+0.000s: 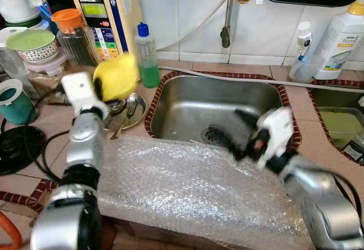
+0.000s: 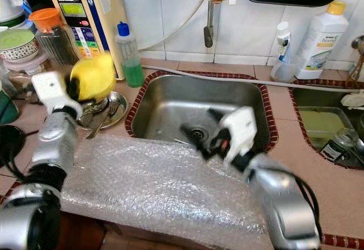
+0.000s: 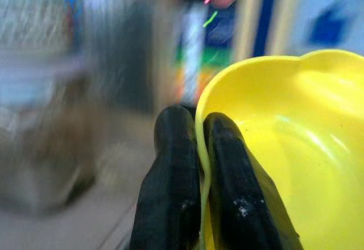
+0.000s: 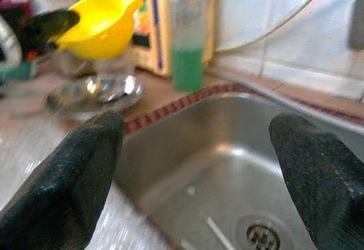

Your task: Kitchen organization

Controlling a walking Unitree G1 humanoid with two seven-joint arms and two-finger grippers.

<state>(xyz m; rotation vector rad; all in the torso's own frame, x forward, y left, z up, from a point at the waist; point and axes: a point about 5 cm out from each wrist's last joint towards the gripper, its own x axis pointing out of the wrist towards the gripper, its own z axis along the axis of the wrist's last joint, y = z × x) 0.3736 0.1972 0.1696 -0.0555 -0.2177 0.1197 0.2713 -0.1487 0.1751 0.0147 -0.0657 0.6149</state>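
My left gripper [image 1: 99,89] is shut on the rim of a yellow plastic bowl [image 1: 118,75], held tilted in the air just above a steel plate [image 1: 136,116] with spoons on the counter left of the sink. The left wrist view shows both fingers [image 3: 170,170] pinching the thin yellow rim [image 3: 200,142]. My right gripper [image 1: 232,129] hovers open over the front of the steel sink [image 1: 216,99], with nothing between its fingers [image 4: 74,176]. The right wrist view also catches the yellow bowl [image 4: 105,23] and the plate [image 4: 96,94].
Bubble wrap [image 1: 187,187] covers the counter's front edge. A green soap bottle [image 1: 148,57], a cream water machine [image 1: 108,14], an orange-lidded jar [image 1: 74,34] and stacked bowls [image 1: 31,45] crowd the back left. White bottles [image 1: 341,40] and a second basin [image 1: 338,122] lie right.
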